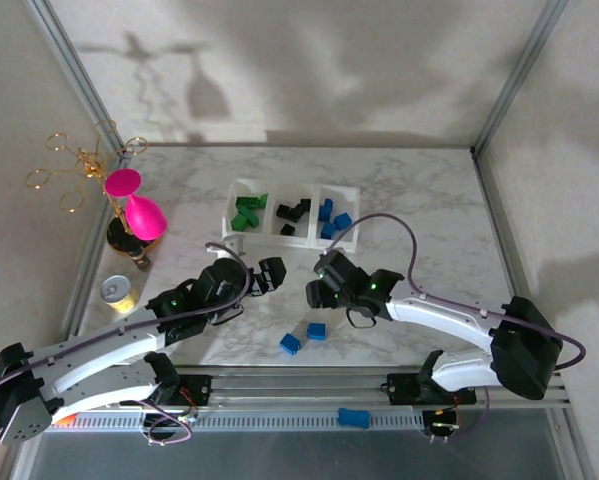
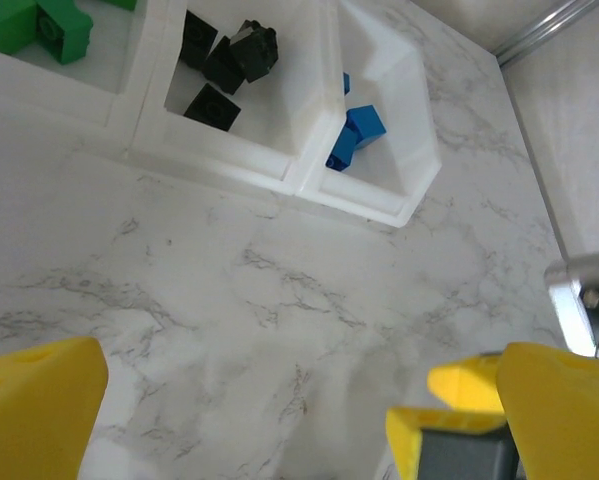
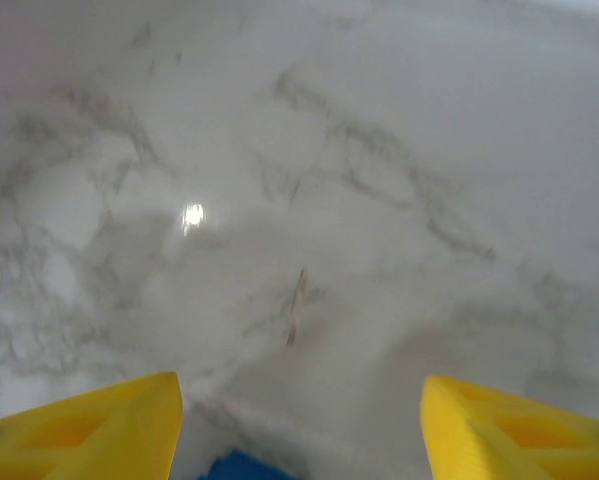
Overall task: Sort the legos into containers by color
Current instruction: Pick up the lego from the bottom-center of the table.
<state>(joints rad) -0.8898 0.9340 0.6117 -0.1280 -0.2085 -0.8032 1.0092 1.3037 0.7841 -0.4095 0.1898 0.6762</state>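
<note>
– over at the tray, what's sorted?
– i see the tray [image 1: 297, 187] at the far middle of the table [image 1: 429, 210]: green legos [image 1: 247, 213] in its left compartment, black legos [image 1: 293, 212] in the middle one, blue legos [image 1: 333, 220] in the right one. two loose blue legos [image 1: 291, 343] [image 1: 317, 331] lie just beside each other on the marble near the arms. another blue brick [image 1: 353, 417] sits down on the rail [image 1: 259, 420].
– and the grippers?
– my left gripper [image 1: 267, 276] is spread wide, nothing between its yellow fingers [image 2: 39, 410], over bare marble on the near side of the tray. my right gripper [image 1: 319, 287] is only part open, fingers [image 3: 519, 430] over marble, close to the loose pair.
– anything you can't read?
– a sliver of blue [image 3: 241, 467] between the right fingers is cut off by the bottom edge; i can't tell what it is or whether it touches anything. that wrist view is blurry. from the left wrist, the tray wall hides part of the blue compartment.
</note>
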